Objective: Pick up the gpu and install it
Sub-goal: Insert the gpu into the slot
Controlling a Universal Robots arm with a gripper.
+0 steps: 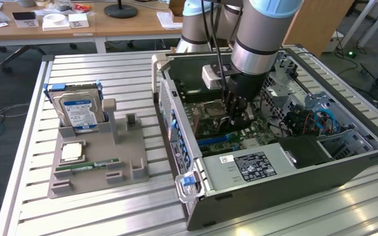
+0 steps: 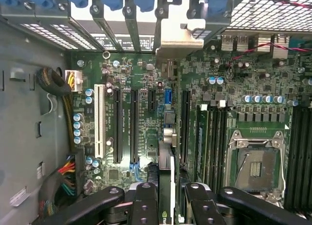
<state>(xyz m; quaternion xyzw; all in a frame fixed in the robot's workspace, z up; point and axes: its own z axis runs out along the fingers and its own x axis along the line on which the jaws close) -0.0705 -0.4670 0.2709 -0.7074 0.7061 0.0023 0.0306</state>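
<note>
- The tool (image 2: 165,201) is clamped on the gpu (image 2: 166,161), one finger against each face.
- The gpu stands on edge inside the open computer case (image 1: 346,162), over the motherboard (image 2: 141,79) and its expansion slots; whether it is seated cannot be told.
- The case lies on the table (image 1: 97,64), toward the exterior view's right edge.

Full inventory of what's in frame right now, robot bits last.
table: 1, silver slatted, under everything
holder: 1, grey, on table, exterior view's left
hard drive: 1, silver with blue label, upright in holder
memory stick: 1, green, flat on holder
processor: 1, silvery, flat on holder
computer case: 1, grey, open, exterior view's right
motherboard: 1, green, inside case
gpu: 1, dark, edge-on, held over motherboard slots
desk: 1, wooden, behind table
arm: 1, silver and blue, reaching into case
gripper: 1, black, shut on gpu
</note>
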